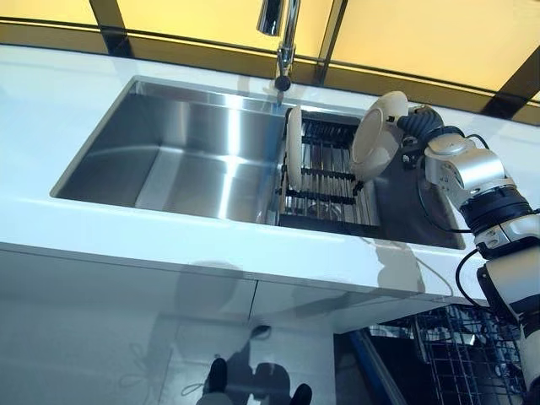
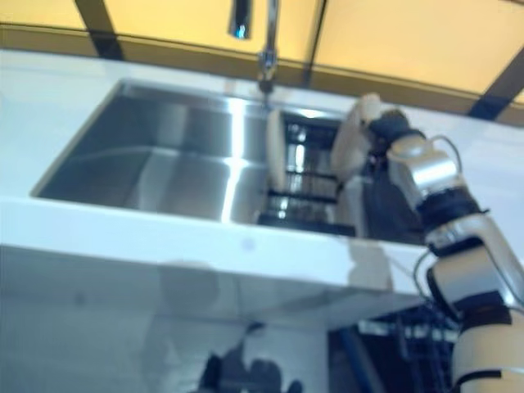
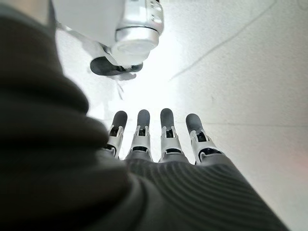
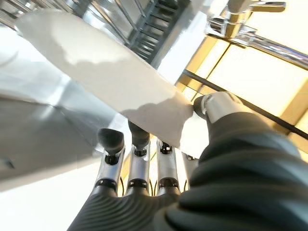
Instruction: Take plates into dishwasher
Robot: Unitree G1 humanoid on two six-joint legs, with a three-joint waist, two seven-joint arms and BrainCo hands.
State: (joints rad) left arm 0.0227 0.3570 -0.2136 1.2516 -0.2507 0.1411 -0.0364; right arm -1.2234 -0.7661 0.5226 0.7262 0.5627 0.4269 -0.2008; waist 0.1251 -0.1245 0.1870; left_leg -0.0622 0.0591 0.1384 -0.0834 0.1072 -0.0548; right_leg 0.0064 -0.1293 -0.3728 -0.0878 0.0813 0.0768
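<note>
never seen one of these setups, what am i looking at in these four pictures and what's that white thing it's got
This is a humanoid robot at a kitchen sink. The two wide pictures come from cameras on its head, looking down at the white countertop. The faucet hangs over the steel basin, and a dish rack sits at the basin's right end with one white plate standing in it. The other two pictures come from cameras on its wrists. The right hand pinches a second plate by its rim, thumb on one face and fingers on the other, above the rack. The left hand hangs open over the floor, holding nothing.
</note>
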